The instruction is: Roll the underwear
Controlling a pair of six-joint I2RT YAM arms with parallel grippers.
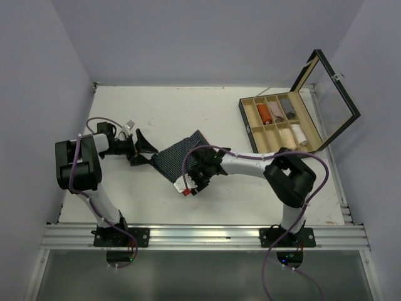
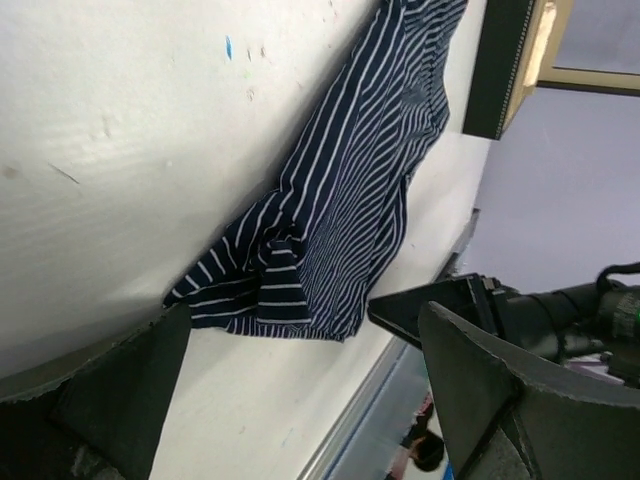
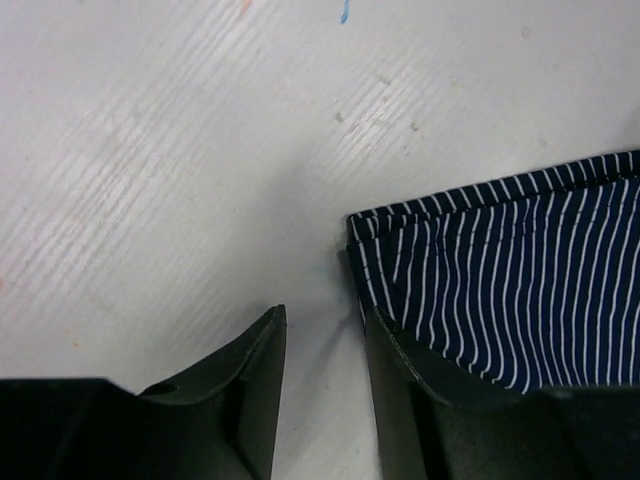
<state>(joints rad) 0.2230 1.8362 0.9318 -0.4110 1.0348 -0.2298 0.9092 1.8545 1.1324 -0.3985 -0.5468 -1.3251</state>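
Item: navy underwear (image 1: 178, 157). My right gripper (image 3: 322, 335) parted, empty, at its folded edge; left gripper (image 1: 143, 150) wide. Advice: pinch edge squarely, roll tight.

Soft, even white light fills the overhead view, apparently from above. The table (image 1: 188, 113) is bright, with only faint shadows and no hard glare. In the left wrist view the tabletop nearly washes out at upper left. The left gripper (image 2: 305, 330) is dark and out of focus, while the navy striped underwear (image 2: 340, 230) stays fairly sharp. In the right wrist view the right gripper (image 3: 322, 330) is near-black and casts a soft shadow beside crisp stripes.
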